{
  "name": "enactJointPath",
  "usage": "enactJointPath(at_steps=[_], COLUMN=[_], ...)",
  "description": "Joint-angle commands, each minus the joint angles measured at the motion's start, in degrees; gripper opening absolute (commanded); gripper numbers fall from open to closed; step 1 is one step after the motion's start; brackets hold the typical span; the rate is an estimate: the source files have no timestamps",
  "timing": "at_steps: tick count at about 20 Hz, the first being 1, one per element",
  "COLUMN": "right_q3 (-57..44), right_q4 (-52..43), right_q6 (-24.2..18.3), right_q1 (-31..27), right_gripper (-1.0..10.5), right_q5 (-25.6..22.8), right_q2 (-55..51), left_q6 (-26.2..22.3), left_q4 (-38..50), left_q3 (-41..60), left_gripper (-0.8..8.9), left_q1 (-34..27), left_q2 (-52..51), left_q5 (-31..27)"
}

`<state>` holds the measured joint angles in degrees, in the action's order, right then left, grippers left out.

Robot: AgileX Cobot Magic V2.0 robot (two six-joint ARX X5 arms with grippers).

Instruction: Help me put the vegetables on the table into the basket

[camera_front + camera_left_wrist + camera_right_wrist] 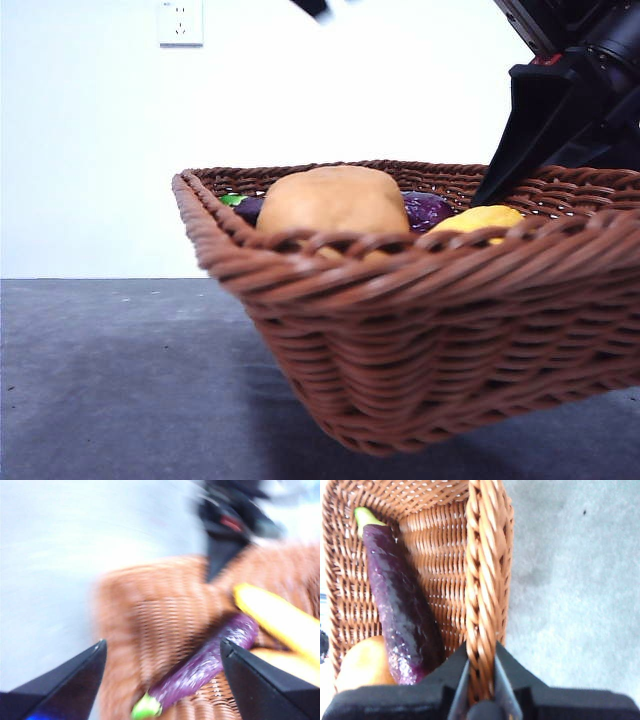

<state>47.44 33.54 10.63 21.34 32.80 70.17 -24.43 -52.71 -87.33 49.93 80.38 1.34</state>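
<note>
The brown wicker basket [420, 300] fills the front view, tilted, with its near right side raised off the table. In it lie the orange-brown potato [335, 200], the purple eggplant [428, 210] and the yellow piece [480, 218]. My right gripper [495, 190] comes down from the top right and is shut on the basket's braided rim [485, 580], its jaws [481, 665] one on each side of it. That view shows the eggplant [400, 610] and potato [362, 665] inside. My left gripper [162, 647] is open and empty above the basket [150, 610], over the eggplant [205, 665] and yellow piece [275, 617]; this view is blurred.
The dark grey table [100, 380] stretches to the left of and under the basket. It also lies beyond the rim in the right wrist view [570, 580]. A white wall with a socket [180, 22] stands behind. A black arm tip [315, 8] shows at the top edge.
</note>
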Motion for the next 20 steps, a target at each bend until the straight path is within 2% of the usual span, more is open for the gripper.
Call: enactJointPath(at_steps=[1,2,3,5,10,13,16,20], right_q3=[0.1,1.1,3.1,7.1,18.2,22.9,25.5,27.5], right_q4=[-4.1,-4.1,-3.5,-1.8,6.7,13.2,14.3,11.6], right_q6=[4.0,4.2,4.1,4.0,-1.2,-6.6,-9.6,-9.9], right_q1=[-0.5,-1.2,-2.0,-4.3,-15.0,-21.3,-24.1,-25.6], right_gripper=[-0.1,-0.1,-0.1,-0.1,-0.1,-0.1,-0.1,-0.1], right_q5=[1.1,1.2,1.3,1.3,1.3,1.3,1.3,0.9], right_q2=[0.2,0.2,0.2,0.2,0.9,5.1,11.1,20.1], left_q6=[10.7,13.0,14.9,15.3,17.1,17.4,18.1,18.2], left_q4=[0.0,-0.2,-1.0,-3.5,-8.0,-10.0,-13.1,-15.9], left_q3=[0.1,0.1,0.1,0.1,0.1,0.1,0.1,0.1], left_gripper=[3.72,3.71,2.77,0.06,-0.08,-0.08,-0.08,-0.08], left_q1=[-3.8,-5.7,-7.7,-10.1,-11.7,-11.7,-11.7,-11.7], left_q2=[-6.9,-10.1,-13.4,-17.9,-25.5,-28.2,-29.9,-30.6], left_q5=[-0.1,-0.1,-0.1,-0.1,-0.1,-0.1,-0.1,-0.1])
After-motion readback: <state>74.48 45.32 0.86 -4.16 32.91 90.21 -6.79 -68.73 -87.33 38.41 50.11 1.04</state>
